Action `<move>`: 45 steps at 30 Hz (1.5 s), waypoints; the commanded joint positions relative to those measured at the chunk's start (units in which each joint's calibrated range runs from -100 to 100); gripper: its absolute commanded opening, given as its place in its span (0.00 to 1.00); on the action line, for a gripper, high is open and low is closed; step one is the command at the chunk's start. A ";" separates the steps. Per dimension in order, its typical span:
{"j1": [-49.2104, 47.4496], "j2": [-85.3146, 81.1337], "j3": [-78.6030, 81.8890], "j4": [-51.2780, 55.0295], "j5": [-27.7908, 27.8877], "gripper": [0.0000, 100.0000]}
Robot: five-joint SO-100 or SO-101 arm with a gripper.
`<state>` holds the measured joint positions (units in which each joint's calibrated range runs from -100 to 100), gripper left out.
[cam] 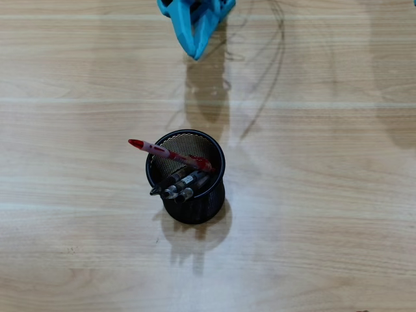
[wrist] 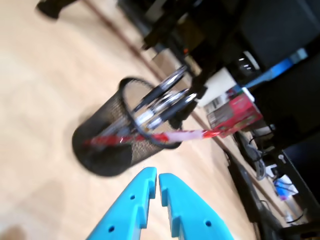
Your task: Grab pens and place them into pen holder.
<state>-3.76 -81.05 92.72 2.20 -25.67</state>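
Your holder [cam: 193, 209] stands upright mid-table [cam: 338, 214] with all four pens inside: the red pen [cam: 164, 153] leans out over its rim, the three black pens [cam: 177, 187] bunched beside it. Your pincer [wrist: 158, 176] is pressed together, empty, well apart from the holder.

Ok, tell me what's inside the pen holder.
The pen holder contains one red pen and three black pens, all leaning over its rim. Their lower ends are hidden in the overhead view.

Office or lab, wood-grain desk [cam: 312, 214], dark equipment, cables [wrist: 260, 160] and red box [wrist: 235, 114] behind
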 commanded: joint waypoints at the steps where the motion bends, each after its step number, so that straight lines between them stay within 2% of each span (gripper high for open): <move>1: 0.97 -4.85 0.31 12.70 5.51 0.02; 6: 2.07 -9.35 6.82 18.98 10.12 0.02; 21: 3.35 -18.52 6.64 49.05 22.63 0.02; 45: 3.17 -18.52 6.46 49.69 23.78 0.03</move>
<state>-1.10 -98.90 99.11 51.49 -2.05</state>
